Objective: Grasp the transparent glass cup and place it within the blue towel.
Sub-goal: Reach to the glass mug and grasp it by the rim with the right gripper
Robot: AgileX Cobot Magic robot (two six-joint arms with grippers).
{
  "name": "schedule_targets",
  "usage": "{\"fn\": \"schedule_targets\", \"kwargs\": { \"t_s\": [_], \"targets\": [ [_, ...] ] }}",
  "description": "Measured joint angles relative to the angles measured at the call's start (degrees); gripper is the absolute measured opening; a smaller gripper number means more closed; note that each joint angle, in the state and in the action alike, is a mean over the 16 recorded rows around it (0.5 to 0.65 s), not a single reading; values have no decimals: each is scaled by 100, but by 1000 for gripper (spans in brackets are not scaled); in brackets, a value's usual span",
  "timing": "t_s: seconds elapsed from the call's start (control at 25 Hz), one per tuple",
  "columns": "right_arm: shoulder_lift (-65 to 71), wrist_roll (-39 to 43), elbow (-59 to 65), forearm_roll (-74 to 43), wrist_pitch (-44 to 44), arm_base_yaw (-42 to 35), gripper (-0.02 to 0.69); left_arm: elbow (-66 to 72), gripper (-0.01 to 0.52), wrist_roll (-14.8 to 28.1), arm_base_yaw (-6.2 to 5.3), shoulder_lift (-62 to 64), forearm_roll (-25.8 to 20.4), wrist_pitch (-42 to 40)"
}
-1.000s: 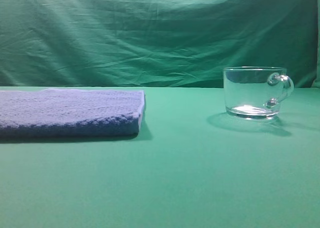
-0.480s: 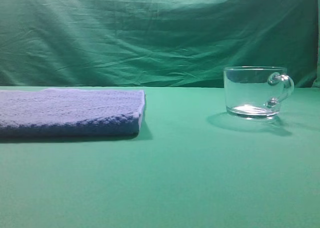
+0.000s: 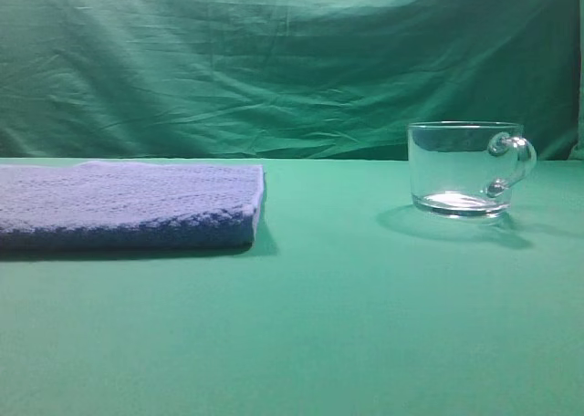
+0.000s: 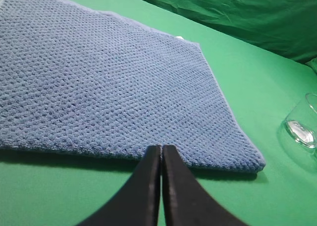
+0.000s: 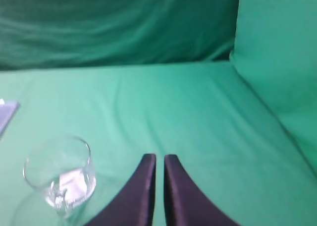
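Observation:
The transparent glass cup (image 3: 465, 169) stands upright on the green table at the right of the exterior view, its handle to the right. It also shows at the lower left of the right wrist view as the cup (image 5: 60, 174), and at the right edge of the left wrist view as the cup (image 4: 303, 123). The folded blue towel (image 3: 128, 204) lies flat at the left, and fills most of the left wrist view as the towel (image 4: 104, 82). My left gripper (image 4: 161, 147) is shut and empty just before the towel's near edge. My right gripper (image 5: 159, 156) is shut and empty, to the right of the cup.
Green cloth covers the table (image 3: 347, 325) and hangs as a wrinkled backdrop (image 3: 274, 60) behind it. In the right wrist view a green cloth wall (image 5: 277, 62) rises at the right.

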Motion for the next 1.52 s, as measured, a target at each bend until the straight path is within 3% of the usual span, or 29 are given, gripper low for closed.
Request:
{"fn": "schedule_targets", "kwargs": {
  "t_s": [0.28,0.68,0.8,1.16,1.28,1.4,1.52],
  "targets": [
    [1214,-1120,-545,1177,644,55,37,0,0,0,0,0,0,0],
    [2188,-3197,-713,2486,381,839,32,0,0,0,0,0,0,0],
    [2369,-3447,-770,2521,256,1121,95,0,0,0,0,0,0,0],
    [2956,-3522,-932,2380,-73,1516,446,0,0,0,0,0,0,0],
    [3223,-3522,-963,2369,-244,1522,531,0,0,0,0,0,0,0],
    [3518,-3525,-977,2364,-472,1525,559,0,0,0,0,0,0,0],
    [3803,-3529,-989,2363,-732,1525,512,0,0,0,0,0,0,0]
  ]
}}
